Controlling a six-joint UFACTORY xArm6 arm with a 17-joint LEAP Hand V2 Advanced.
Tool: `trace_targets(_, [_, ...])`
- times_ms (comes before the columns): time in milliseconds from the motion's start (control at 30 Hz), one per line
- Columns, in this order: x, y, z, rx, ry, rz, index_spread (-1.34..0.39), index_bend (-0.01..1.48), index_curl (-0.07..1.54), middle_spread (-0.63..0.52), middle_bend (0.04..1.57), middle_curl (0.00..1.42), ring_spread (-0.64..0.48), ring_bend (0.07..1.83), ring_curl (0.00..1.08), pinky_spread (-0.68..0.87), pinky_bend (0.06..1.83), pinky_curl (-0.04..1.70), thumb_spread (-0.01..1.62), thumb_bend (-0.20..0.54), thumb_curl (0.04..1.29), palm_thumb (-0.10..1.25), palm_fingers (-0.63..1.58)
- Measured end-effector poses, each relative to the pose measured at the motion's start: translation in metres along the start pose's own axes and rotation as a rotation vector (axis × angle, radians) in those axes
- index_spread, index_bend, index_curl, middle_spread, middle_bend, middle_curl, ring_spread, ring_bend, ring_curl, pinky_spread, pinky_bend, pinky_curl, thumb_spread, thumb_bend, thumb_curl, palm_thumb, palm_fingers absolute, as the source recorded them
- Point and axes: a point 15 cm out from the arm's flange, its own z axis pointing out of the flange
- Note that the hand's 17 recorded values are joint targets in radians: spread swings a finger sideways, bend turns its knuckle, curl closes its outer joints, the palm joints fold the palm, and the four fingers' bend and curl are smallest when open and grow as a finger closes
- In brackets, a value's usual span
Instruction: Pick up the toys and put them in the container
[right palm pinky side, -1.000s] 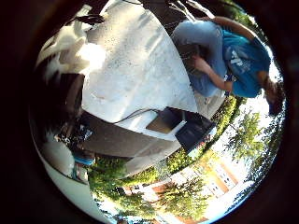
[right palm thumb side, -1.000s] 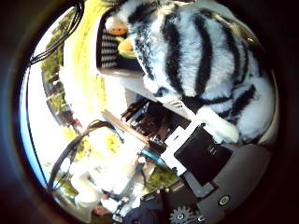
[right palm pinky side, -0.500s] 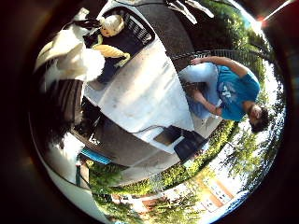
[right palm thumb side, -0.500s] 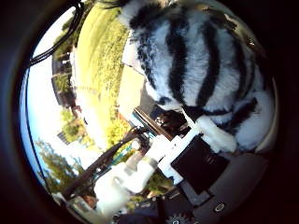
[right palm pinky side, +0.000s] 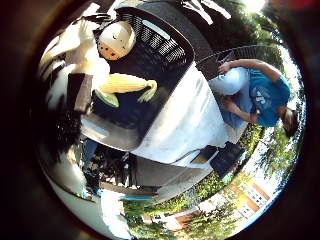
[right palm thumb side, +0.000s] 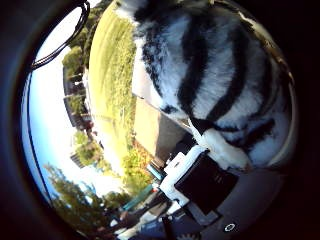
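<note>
A striped plush toy (right palm thumb side: 215, 75), white with black bands, fills most of the thumb-side palm view, so it sits right against the palm. The hand (right palm thumb side: 200, 182) shows there as white and black parts pressed up to the fur, and a white-tipped limb of the plush hangs beside them. It looks carried, but whether the fingers are curled round it cannot be made out from these views.

The little-finger-side view looks out at a dark slatted container (right palm pinky side: 145, 65) standing on a pale grey bench (right palm pinky side: 185, 125). Inside the container lie a round cream ball-like toy (right palm pinky side: 116, 40) and a yellow toy with a green end (right palm pinky side: 127, 85), perhaps a corn cob. White fur at the rim of that view is most likely the same plush.

By the look of it, two toys are already in the container and the plush is the one in hand, held near or above the basket and not yet inside it. What is left is to bring it over the opening and let it go; whether other toys wait elsewhere on the bench cannot be seen
</note>
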Motion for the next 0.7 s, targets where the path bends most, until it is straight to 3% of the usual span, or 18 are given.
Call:
trace_targets(67, [0.007,0.003,0.016,-0.041,0.007,0.007,-0.90,0.30,1.15,-0.06,0.74,0.78,0.14,1.14,0.64,0.31,1.26,0.85,1.21,-0.032,0.62,0.76,-0.15])
trace_targets(167, [0.010,0.004,0.027,-0.063,0.006,0.005,-0.73,0.15,1.02,0.02,0.45,0.62,0.23,0.86,0.48,0.38,1.11,0.73,1.19,-0.033,0.58,0.74,-0.25])
trace_targets(267, [0.009,0.002,0.032,-0.066,0.007,-0.007,-0.62,0.07,0.85,0.07,0.29,0.52,0.28,0.71,0.40,0.43,0.99,0.65,1.17,-0.032,0.54,0.73,-0.24])
trace_targets(500, [0.010,0.005,0.023,-0.055,-0.002,-0.025,-0.49,0.08,0.59,0.12,0.16,0.41,0.31,0.57,0.33,0.48,0.88,0.55,1.15,-0.027,0.49,0.73,-0.15])
trace_targets(700, [0.018,0.012,-0.028,0.033,0.005,-0.032,-0.46,0.11,0.45,0.12,0.14,0.36,0.32,0.52,0.31,0.49,0.83,0.49,1.14,-0.022,0.47,0.76,-0.11])
